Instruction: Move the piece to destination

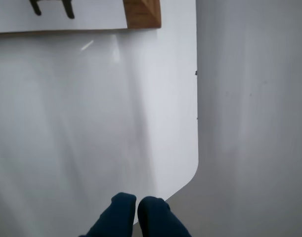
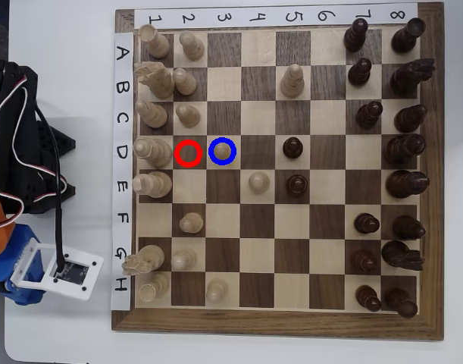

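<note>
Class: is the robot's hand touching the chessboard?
Apart. In the wrist view the shut hand sits at the bottom edge, the chessboard corner at the top, with bare white table between them.

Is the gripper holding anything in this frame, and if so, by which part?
Nothing is held. In the wrist view the gripper has its jaws closed together over bare white table, with no piece between them.

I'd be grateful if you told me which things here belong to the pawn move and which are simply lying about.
Belonging to the job:
- pale pawn, apparently already inside the blue ring
- red-ringed dark square
- blue-ringed light square
- gripper, shut and empty, off the board

Lying about:
- dark pawn
- pale pawn on E4
- letter strip
</note>
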### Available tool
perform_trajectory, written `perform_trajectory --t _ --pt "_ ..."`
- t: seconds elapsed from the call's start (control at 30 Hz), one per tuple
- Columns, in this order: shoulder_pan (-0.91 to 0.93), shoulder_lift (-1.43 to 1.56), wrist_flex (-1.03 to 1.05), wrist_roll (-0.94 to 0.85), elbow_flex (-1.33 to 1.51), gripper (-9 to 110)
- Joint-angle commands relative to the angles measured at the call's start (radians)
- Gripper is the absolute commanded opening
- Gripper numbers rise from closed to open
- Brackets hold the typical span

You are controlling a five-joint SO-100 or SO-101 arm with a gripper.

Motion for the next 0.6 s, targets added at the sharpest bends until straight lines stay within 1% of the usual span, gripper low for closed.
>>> perform_trajectory --t 0.0,0.57 --pt "0.054 0.055 -0.057 -0.038 0.008 0" --pt "0.038 0.057 -0.078 -0.061 0.044 0"
